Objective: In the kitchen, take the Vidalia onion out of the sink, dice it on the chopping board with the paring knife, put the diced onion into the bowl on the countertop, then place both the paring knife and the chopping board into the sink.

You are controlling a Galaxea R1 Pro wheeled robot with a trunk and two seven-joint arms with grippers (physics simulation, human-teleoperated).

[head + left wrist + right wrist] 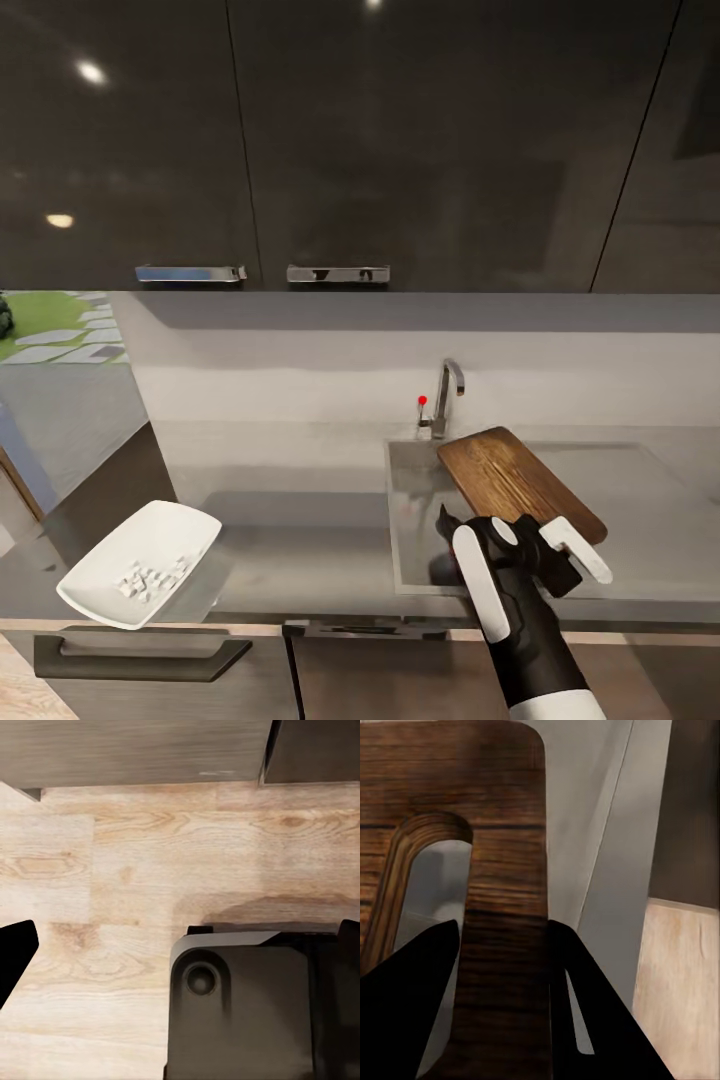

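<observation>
I am carrying the chopping board (pixel 520 480) in my right gripper (pixel 545 555), and I am holding it over the sink (pixel 410 520) at the lower right of centre in the head view. My right wrist view is showing both dark fingers (pixel 416 997) pinching the strip of wood beside the slot handle, so that claw is clamped on the board. The board is slanting from my grip up toward the tap (pixel 447 395) with its red knob, its far end sitting above the basin's back corner — I cannot tell whether it is touching the rim there.

I judge this to be the last stretch of the task. The bowl (pixel 140 560) is standing at the lower left of the head view on the countertop (pixel 290 540), with small pale pieces of diced onion (pixel 150 578) in it. Something dark is lying low in the basin just beside my wrist; it may be the paring knife, but it is too indistinct to say.

My left gripper (pixel 180 945) is pointing at the pale wood floor (pixel 150 855) with nothing between its fingers — they are standing well apart.

The next move, as I see it, is lowering the board until it is resting inside the basin, keeping it clear of the tap, then letting go.
</observation>
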